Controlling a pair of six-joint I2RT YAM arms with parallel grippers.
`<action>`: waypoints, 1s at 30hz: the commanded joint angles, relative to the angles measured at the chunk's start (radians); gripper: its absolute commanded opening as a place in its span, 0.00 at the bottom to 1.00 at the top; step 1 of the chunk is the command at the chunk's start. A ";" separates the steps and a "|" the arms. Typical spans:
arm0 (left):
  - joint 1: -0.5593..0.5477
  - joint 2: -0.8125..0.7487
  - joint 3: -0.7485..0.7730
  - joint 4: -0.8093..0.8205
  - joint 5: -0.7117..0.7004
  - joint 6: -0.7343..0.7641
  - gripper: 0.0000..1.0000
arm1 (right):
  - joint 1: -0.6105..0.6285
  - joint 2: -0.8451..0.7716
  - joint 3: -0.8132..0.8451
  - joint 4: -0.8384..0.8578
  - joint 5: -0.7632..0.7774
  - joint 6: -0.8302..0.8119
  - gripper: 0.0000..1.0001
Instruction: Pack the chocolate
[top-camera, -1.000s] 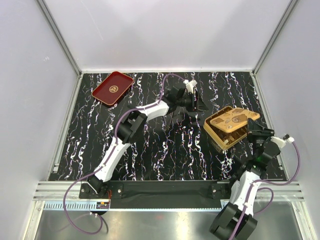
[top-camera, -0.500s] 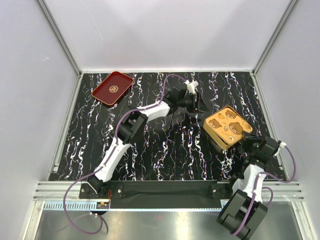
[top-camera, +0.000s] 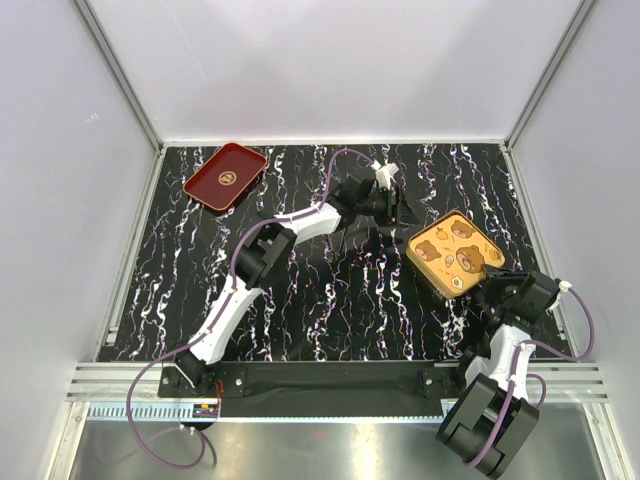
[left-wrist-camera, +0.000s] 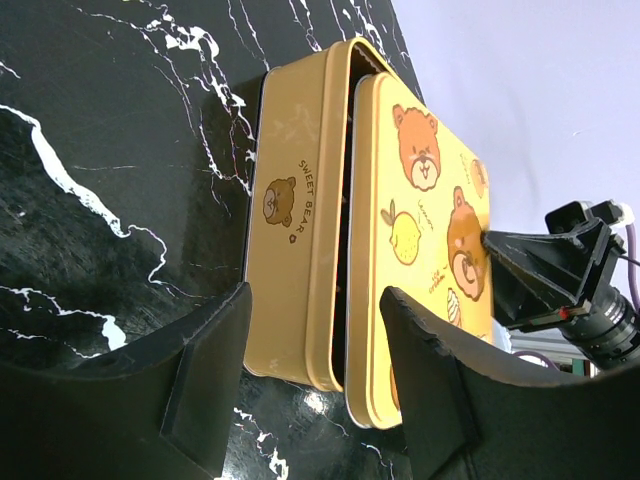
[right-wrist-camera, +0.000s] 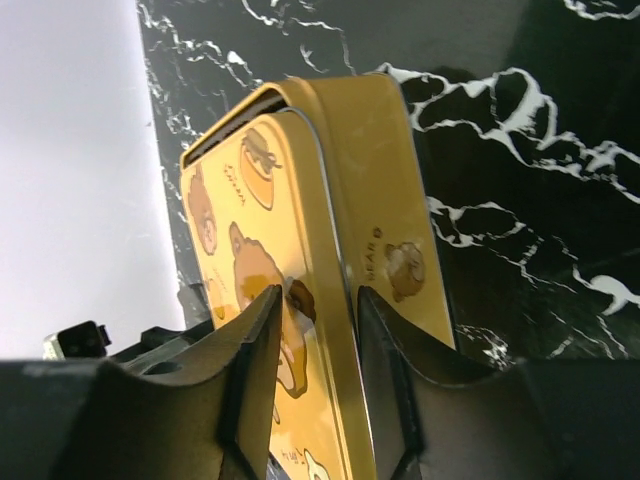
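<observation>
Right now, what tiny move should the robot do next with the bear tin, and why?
Probably press the bear lid down. A dark gap shows between it and the gold tin, so it looks not fully shut.

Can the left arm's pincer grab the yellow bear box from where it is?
Probably yes. The left pincer stands open and faces the side of the bear box from close by, and nothing lies between them.
</observation>
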 joint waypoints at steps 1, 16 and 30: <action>-0.005 -0.062 -0.010 0.013 0.023 0.025 0.60 | -0.001 -0.023 0.014 -0.066 0.030 -0.034 0.44; -0.001 -0.361 -0.177 -0.297 -0.260 0.278 0.61 | -0.001 0.003 -0.006 -0.019 0.052 0.019 0.35; -0.051 -0.329 -0.265 -0.188 -0.077 0.221 0.61 | -0.001 0.126 0.002 0.173 0.050 0.029 0.39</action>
